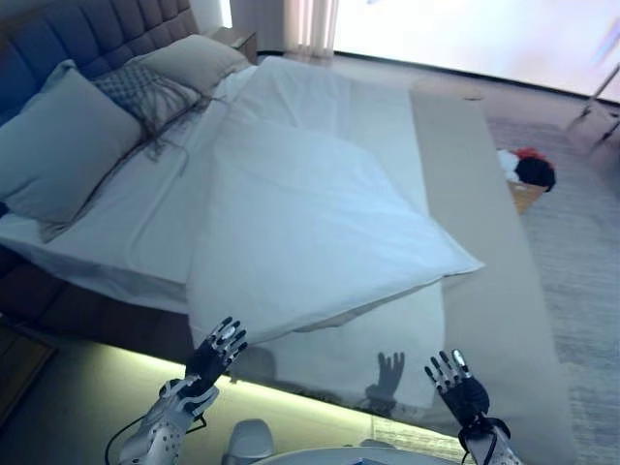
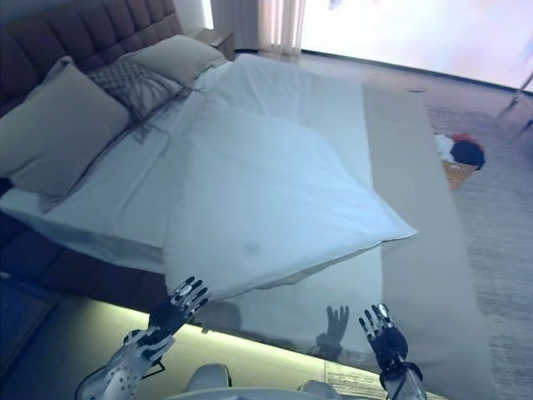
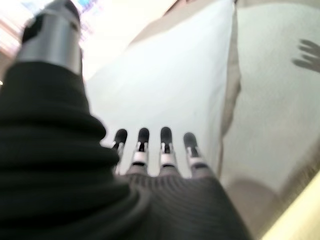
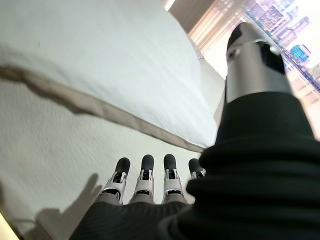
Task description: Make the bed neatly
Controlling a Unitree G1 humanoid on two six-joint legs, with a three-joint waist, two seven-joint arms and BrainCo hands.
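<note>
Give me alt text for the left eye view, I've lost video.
A white duvet lies crooked and folded back across the bed, one corner pointing right. The left hand and right hand are held open at the near edge, holding nothing. Pillows lean on the headboard at upper left.

Smooth matt white cloth duvet (image 1: 310, 232), beige woven-looking bed runner (image 1: 484, 252) at 3 o'clock, soft cloth pillows (image 1: 68, 145) at 10 o'clock, tufted upholstered headboard (image 1: 87, 34), rough grey carpet (image 1: 581, 232)
</note>
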